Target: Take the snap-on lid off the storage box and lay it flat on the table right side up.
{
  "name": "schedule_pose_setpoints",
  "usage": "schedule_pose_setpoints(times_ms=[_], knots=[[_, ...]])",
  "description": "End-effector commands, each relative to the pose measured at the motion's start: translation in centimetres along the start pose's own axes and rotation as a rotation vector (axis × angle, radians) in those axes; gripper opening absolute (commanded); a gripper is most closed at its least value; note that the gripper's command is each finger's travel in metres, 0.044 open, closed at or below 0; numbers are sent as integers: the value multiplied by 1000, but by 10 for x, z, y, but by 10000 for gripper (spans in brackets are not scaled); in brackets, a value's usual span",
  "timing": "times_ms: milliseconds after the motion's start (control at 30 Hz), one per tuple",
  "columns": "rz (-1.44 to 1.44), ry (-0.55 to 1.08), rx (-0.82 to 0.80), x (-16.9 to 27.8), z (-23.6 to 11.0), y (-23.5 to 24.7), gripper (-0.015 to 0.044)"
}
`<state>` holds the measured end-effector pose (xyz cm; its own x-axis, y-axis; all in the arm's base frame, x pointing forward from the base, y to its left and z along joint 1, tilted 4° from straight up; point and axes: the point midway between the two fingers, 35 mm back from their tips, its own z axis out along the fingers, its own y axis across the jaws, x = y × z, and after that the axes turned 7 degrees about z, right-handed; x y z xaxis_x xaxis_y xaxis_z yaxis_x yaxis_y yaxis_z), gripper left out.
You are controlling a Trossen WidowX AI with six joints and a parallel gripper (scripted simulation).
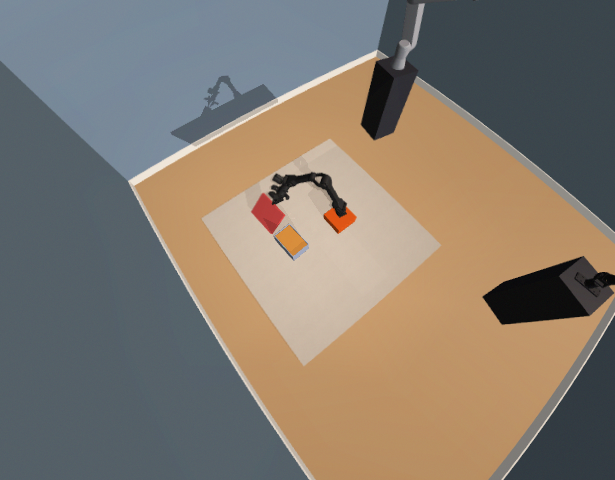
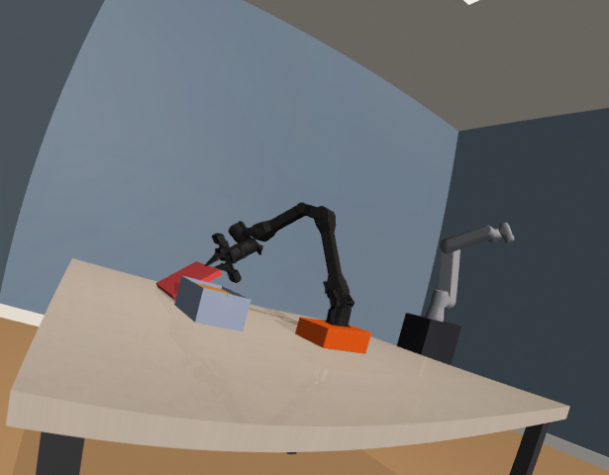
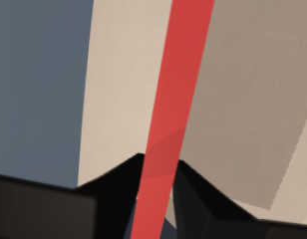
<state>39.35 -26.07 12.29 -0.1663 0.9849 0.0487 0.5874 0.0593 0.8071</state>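
Furthest left on the pale beige table (image 2: pixel 141 388) we have the flat red rectangular snap-on lid (image 2: pixel 189 276), already off the box and held out beyond it, on the side away from the arm's orange base block (image 2: pixel 333 334). Its far edge looks close to the table top, perhaps touching, while the near edge is higher, so the panel slopes.

Next comes the open grey-blue storage box (image 2: pixel 212 305), its orange inside (image 1: pixel 291 240) showing from above, just beside the lid but apart from it.

To the right, our black parallel-jaw gripper (image 3: pixel 155 171) is pinching the lid's near edge, with one dark finger pressed to each face; from the wrist the lid (image 3: pixel 175 115) runs straight away from the fingers as a thin red band.

The lid's length extends outward from the grip, so we judge the wrist must drop to level the raised held end before letting go.
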Motion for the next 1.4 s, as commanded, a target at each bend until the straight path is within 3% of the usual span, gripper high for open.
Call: schedule_pose_setpoints(times_ms=[0,1367], knots=[[-1,0,-6,0,2,-1,0],[-1,0,-6,-3,23,-26,0]])
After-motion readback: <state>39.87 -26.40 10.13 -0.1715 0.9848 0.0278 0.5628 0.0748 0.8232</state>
